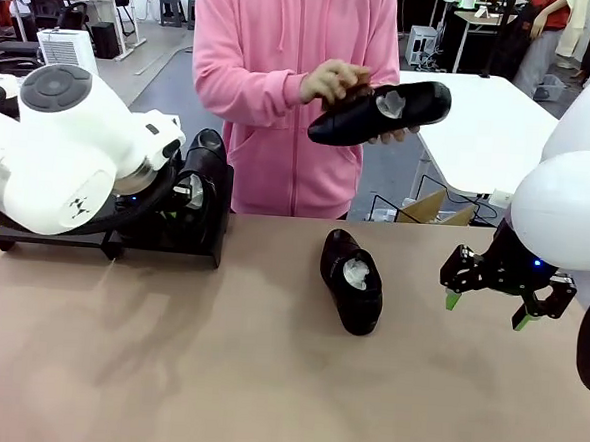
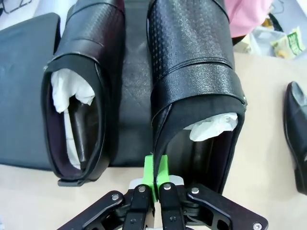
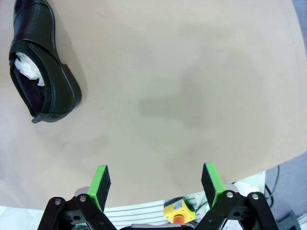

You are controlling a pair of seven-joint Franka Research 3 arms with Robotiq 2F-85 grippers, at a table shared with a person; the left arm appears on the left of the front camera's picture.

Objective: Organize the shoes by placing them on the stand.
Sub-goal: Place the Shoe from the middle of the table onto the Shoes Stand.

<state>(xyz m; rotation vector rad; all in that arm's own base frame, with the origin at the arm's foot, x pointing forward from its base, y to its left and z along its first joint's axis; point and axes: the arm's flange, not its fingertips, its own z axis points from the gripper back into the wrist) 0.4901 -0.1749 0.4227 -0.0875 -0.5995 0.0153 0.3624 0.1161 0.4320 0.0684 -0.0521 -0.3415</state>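
The left end effector [image 2: 156, 179] has its green pads pressed together, clamped on the collar of the second shoe [image 2: 192, 62]; that shoe is held up above the stand [image 2: 24, 96] with its heel end past the near edge; the first shoe [image 2: 91, 72] lies on the stand, apart from it; across the tabletop [image 1: 265, 380] a person's hand [image 1: 334, 81] holds the third shoe [image 1: 382, 114] in the air; the fourth shoe [image 1: 351, 280] lies mid-tabletop; the right end effector [image 1: 488, 311] hovers with its fingers spread apart, gripping nothing.
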